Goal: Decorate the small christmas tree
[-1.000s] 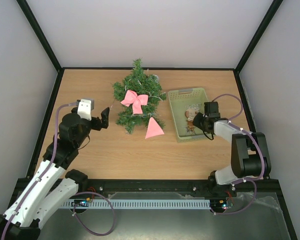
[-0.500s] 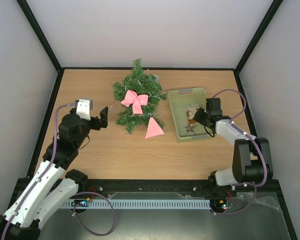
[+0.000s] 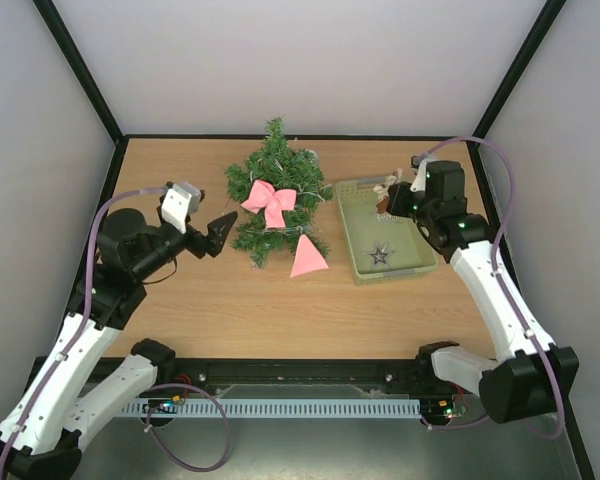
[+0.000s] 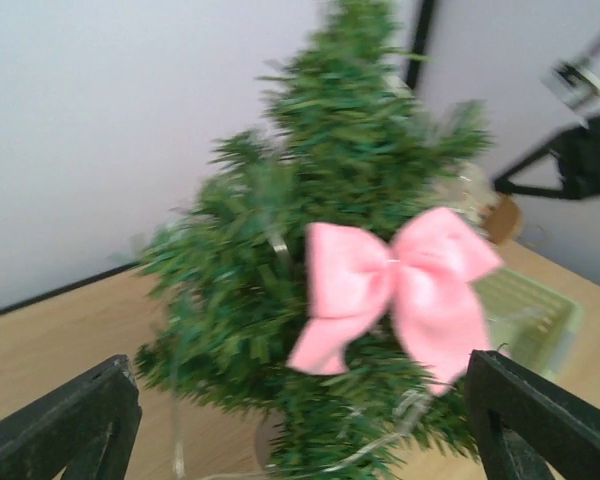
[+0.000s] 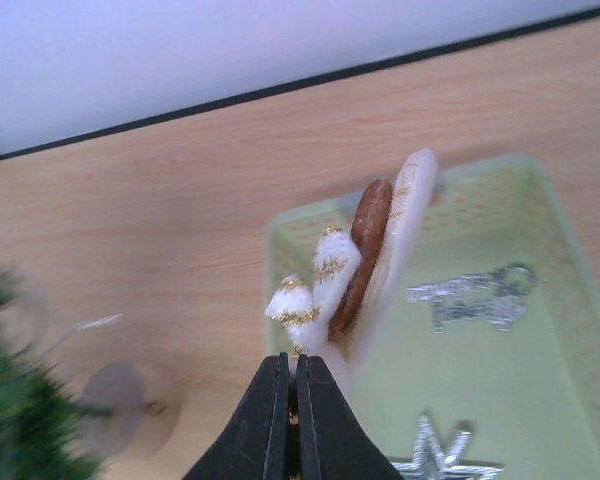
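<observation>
**Inspector:** One small christmas tree [image 3: 276, 190] is sitting in the upper middle of the overhead view, on the wooden table [image 3: 240, 310]. It is already wearing a pink bow [image 3: 269, 201] and a thin pale strand [image 4: 375, 452]. A pink cone [image 3: 306, 258] is lying at its lower right edge, against the lowest branches as far as that view is showing.

**Supervisor:** What is flanking it?

**Inspector:** Just right of it, the pale green basket [image 3: 410, 250] is holding a silver star [image 3: 380, 255] and a second silver piece [image 5: 470, 295]. The right gripper [image 3: 392, 197] is hovering over the basket's upper part. Its jaws are pinched tight on a white-and-brown ornament [image 5: 365, 260] with gold trim, held clear of the basket floor. Left of the tree, the left gripper [image 3: 222, 230] is pointing at the branches with jaws spread wide, gripping nothing.

**Supervisor:** Step in hand?

**Inspector:** In my judgement, the right arm is carrying an ornament from basket to tree. The next move is calling for a short travel toward frame left. After that comes settling the ornament onto a bare branch on the tree's right side, away from the bow. The released left gripper is looking well placed to steady the tree. Without that, the tree is risking a shove.
</observation>
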Robot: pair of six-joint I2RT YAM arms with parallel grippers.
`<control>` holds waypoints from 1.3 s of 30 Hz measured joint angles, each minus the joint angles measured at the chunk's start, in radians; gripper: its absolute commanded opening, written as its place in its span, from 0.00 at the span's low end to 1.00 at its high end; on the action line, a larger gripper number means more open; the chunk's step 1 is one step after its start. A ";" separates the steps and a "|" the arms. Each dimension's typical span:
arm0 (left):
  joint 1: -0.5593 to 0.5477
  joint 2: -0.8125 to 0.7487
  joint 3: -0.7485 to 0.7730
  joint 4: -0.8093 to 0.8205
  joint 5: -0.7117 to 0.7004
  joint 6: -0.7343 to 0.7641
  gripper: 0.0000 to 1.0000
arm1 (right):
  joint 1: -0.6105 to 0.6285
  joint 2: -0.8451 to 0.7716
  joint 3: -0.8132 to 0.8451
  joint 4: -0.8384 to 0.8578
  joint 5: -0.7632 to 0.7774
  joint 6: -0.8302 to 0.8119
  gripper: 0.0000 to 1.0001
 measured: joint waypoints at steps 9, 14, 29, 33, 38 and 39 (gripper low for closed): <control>-0.034 0.047 0.063 -0.004 0.358 0.126 0.81 | 0.228 -0.114 0.143 -0.248 -0.130 -0.089 0.02; -0.089 0.127 0.110 -0.035 0.474 0.195 0.79 | 0.359 -0.153 0.144 -0.361 -0.136 -0.092 0.02; -0.269 0.267 0.225 -0.099 0.602 0.217 0.67 | 0.549 -0.235 0.144 -0.500 -0.259 -0.122 0.02; -0.290 0.286 0.244 -0.136 0.636 0.216 0.68 | 0.559 -0.228 0.150 -0.450 -0.351 -0.138 0.02; -0.293 0.286 0.248 -0.147 0.673 0.214 0.70 | 0.571 -0.220 0.163 -0.337 -0.475 -0.163 0.02; -0.294 0.286 0.248 -0.151 0.679 0.214 0.71 | 0.574 -0.220 0.163 -0.315 -0.498 -0.171 0.02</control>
